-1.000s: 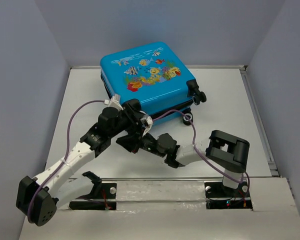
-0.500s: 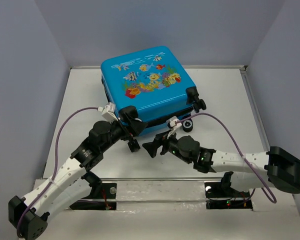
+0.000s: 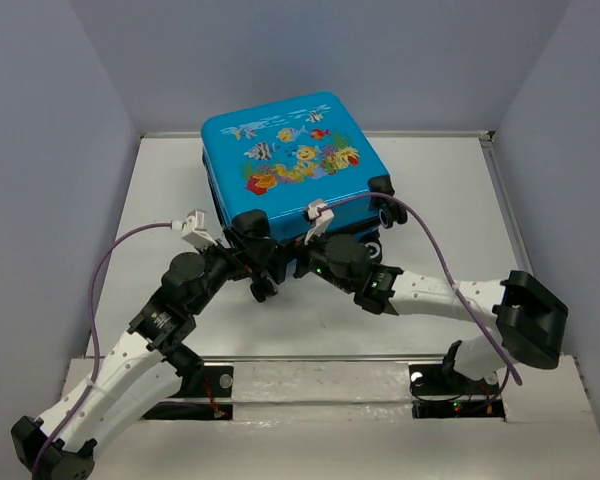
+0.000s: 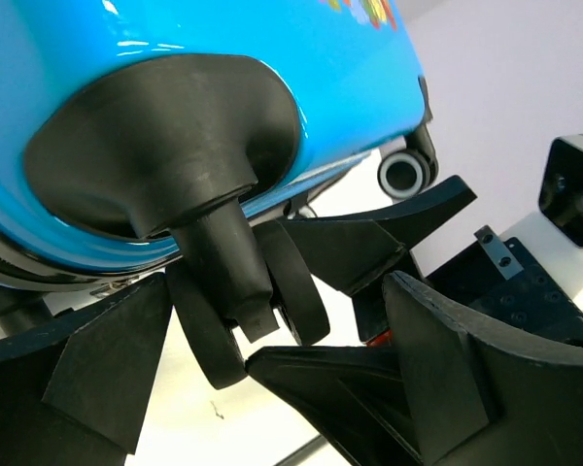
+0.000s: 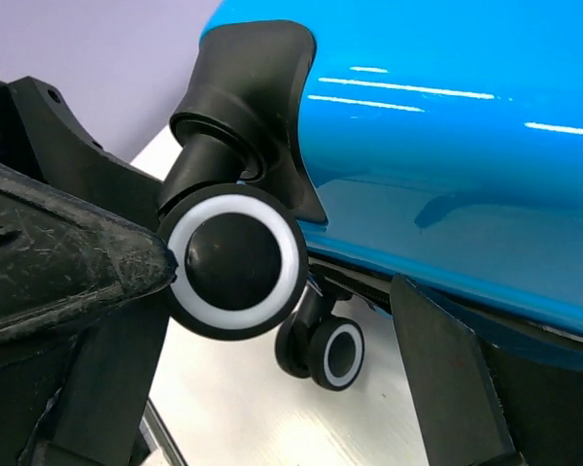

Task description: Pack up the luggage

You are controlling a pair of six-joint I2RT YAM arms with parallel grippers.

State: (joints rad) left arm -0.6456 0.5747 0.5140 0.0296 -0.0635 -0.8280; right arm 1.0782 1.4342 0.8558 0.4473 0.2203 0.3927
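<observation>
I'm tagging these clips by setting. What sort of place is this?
Probably a robotics lab test cell: plain grey walls box in a white tabletop, two white-and-black robot arms are bolted at its near edge, and a bright-blue hard-shell fish-print suitcase lies on it.

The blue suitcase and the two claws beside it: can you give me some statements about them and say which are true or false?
1. The suitcase lies flat with its fish print facing up. True.
2. The suitcase is spread wide open. False: its lid is down over the lower half.
3. The left claw and the right claw are both at the suitcase's near edge. True.
4. The wheel in the right wrist view is solid red. False: it is black with a white ring.
5. Both claws are clenched shut. False: both stand open.
</observation>
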